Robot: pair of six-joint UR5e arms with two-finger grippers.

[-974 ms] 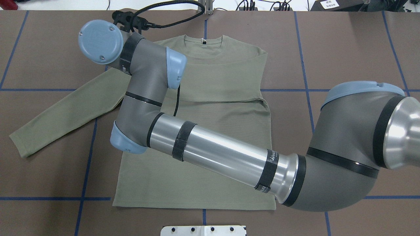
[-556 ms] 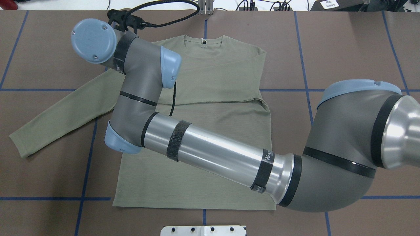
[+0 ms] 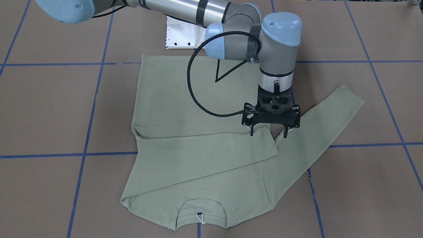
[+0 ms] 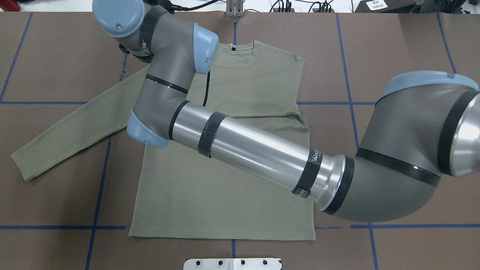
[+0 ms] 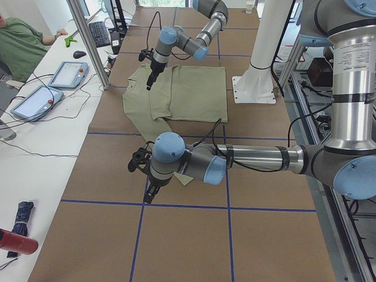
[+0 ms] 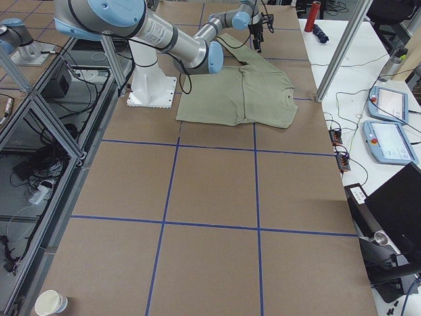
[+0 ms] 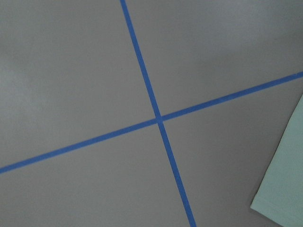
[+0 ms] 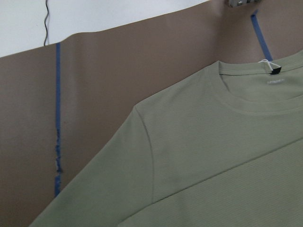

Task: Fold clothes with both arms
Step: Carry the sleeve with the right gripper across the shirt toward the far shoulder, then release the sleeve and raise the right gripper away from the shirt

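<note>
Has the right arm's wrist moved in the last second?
Yes. The right arm's wrist has gone toward the far edge of the table; its blue cap now sits beyond the shirt collar, earlier level with it.

shirt [image 4: 225, 191] on table [image 4: 393, 48], right claw [image 3: 269, 134] above it

Silver/grey arms [image 4: 255, 150] — lt-blue caps [image 4: 118, 15], blk cables [image 3: 195, 92]

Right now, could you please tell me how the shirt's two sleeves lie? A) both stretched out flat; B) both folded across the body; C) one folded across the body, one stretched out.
C: the folded sleeve lies across the shirt, while the other sleeve stretches out on the table.
</note>
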